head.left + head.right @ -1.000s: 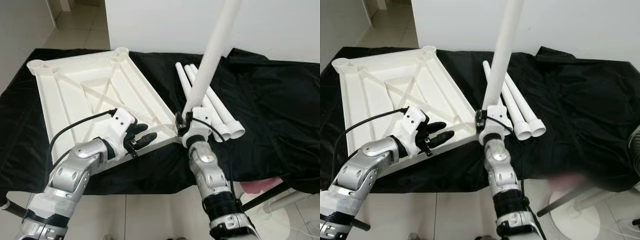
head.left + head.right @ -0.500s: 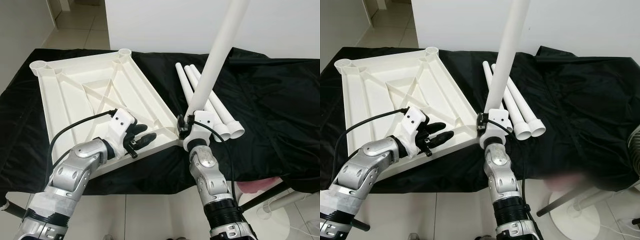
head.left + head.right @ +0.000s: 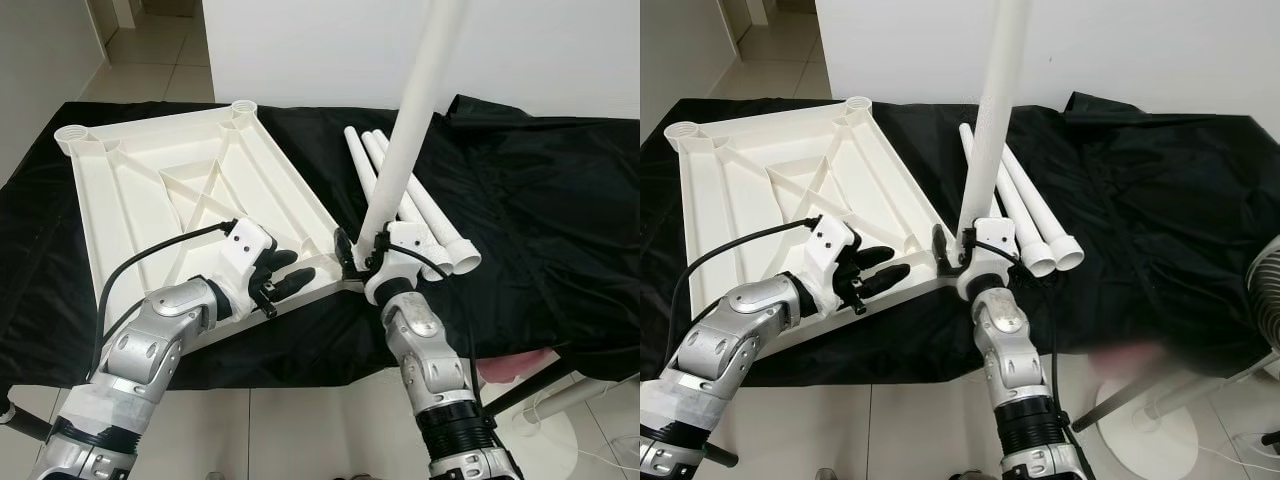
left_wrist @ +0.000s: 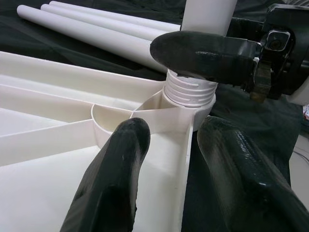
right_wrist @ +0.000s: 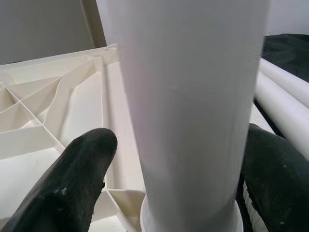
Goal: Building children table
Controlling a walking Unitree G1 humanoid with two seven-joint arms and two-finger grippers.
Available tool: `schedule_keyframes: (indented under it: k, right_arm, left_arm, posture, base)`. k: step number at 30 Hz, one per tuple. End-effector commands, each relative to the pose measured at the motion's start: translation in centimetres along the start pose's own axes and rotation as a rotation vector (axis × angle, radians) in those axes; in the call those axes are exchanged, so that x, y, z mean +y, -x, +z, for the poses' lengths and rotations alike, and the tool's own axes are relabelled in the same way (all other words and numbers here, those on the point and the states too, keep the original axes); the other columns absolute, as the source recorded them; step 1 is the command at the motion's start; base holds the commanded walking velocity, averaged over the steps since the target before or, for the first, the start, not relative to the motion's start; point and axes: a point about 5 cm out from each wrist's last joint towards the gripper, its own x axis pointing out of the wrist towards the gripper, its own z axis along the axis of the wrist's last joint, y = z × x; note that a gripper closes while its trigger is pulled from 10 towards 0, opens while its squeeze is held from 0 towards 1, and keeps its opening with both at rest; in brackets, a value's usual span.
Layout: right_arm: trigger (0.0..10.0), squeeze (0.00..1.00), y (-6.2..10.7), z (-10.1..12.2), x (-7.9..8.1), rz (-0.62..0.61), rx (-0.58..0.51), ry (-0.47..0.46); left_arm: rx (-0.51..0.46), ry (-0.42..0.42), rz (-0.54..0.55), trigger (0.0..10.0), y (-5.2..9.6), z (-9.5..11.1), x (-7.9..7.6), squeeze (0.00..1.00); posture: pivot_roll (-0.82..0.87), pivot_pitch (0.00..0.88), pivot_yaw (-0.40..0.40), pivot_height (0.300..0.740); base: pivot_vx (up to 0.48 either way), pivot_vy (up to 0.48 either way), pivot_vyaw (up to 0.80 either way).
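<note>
The white tabletop [image 3: 170,190] lies upside down on the black cloth, ribs up. My right gripper [image 3: 365,252] is open around a white leg [image 3: 405,130] that stands almost upright at the tabletop's near right corner. The leg's threaded end [image 4: 188,92] sits on the corner socket [image 4: 164,110]. In the right wrist view the leg [image 5: 193,96] stands between both fingers [image 5: 72,179]. My left gripper [image 3: 297,266] rests open on the tabletop's near edge beside that corner, and its fingers [image 4: 120,169] straddle the rim. Three spare legs [image 3: 440,235] lie side by side to the right.
The black cloth [image 3: 540,190] covers a low table whose front edge is close to my body. A white wall rises behind it. Tiled floor lies below, with a white round stand base [image 3: 570,440] and something pink [image 3: 510,368] at the lower right.
The leg still stands nearly upright, and its foot stays at the corner socket. My left gripper stays on the tabletop edge.
</note>
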Motion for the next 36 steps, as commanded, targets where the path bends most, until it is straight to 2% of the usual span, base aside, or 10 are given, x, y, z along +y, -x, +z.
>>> schedule_keyframes:
  k: [1,2,7,9,15,20,23,32,34,36]
  right_arm:
    - [10.0,0.39,0.0,-0.4,-0.3,0.0,0.016,-0.01]
    - [10.0,0.0,0.0,-0.4,-0.6,0.019,0.023,0.004]
    - [10.0,0.0,-0.1,-0.5,-1.1,0.034,0.028,0.02]
    - [10.0,0.0,-0.3,-0.4,-1.9,0.088,0.017,0.064]
    - [10.0,0.0,-0.2,-0.5,-2.2,0.129,0.018,0.071]
    - [10.0,0.0,-0.1,-0.6,-2.9,0.226,0.009,0.115]
    - [10.0,0.0,-0.2,-0.6,-3.1,0.234,0.007,0.116]
    - [10.0,0.0,-1.2,-0.1,-3.4,0.299,-0.014,0.131]
    - [10.0,0.0,-2.2,0.2,-3.3,0.381,-0.019,0.143]
    - [10.0,0.0,-2.2,0.2,-3.3,0.381,-0.019,0.143]
  left_arm:
    - [-0.011,-0.013,-0.08,10.0,-0.2,0.3,-0.6,0.0]
    - [-0.012,-0.014,-0.08,10.0,-0.2,0.4,-0.6,0.0]
    - [-0.016,-0.011,-0.078,10.0,-0.3,0.4,-0.6,0.0]
    - [-0.031,-0.008,-0.068,10.0,-0.6,0.5,-0.8,0.0]
    - [-0.048,-0.013,-0.053,10.0,-0.8,0.7,-0.8,0.0]
    - [-0.076,-0.004,-0.067,10.0,-1.5,1.0,-1.6,0.0]
    - [-0.079,0.0,-0.07,10.0,-1.6,0.9,-1.7,0.0]
    - [-0.1,0.014,-0.073,10.0,-2.1,0.9,-2.4,0.0]
    - [-0.1,0.01,-0.089,10.0,-2.3,0.9,-3.1,0.0]
    - [-0.1,0.01,-0.089,10.0,-2.3,0.9,-3.1,0.0]
  posture:
    - [-0.04,0.025,-0.048,0.74]
    - [-0.04,0.027,-0.049,0.74]
    - [-0.04,0.033,-0.05,0.74]
    - [-0.04,0.048,-0.04,0.74]
    - [-0.04,0.048,-0.039,0.74]
    - [-0.05,0.055,-0.035,0.74]
    - [-0.05,0.055,-0.035,0.74]
    - [-0.04,0.065,-0.032,0.74]
    - [-0.03,0.066,-0.033,0.74]
    - [-0.03,0.066,-0.033,0.74]
  base:
    - [0.0,0.0,0.0]
    - [0.0,0.0,0.0]
    - [0.0,0.0,0.0]
    - [0.0,0.0,0.0]
    - [0.0,0.0,0.0]
    - [0.0,0.0,0.0]
    - [0.0,0.0,0.0]
    - [0.0,0.0,0.0]
    - [0.0,0.0,0.0]
    - [0.0,0.0,0.0]
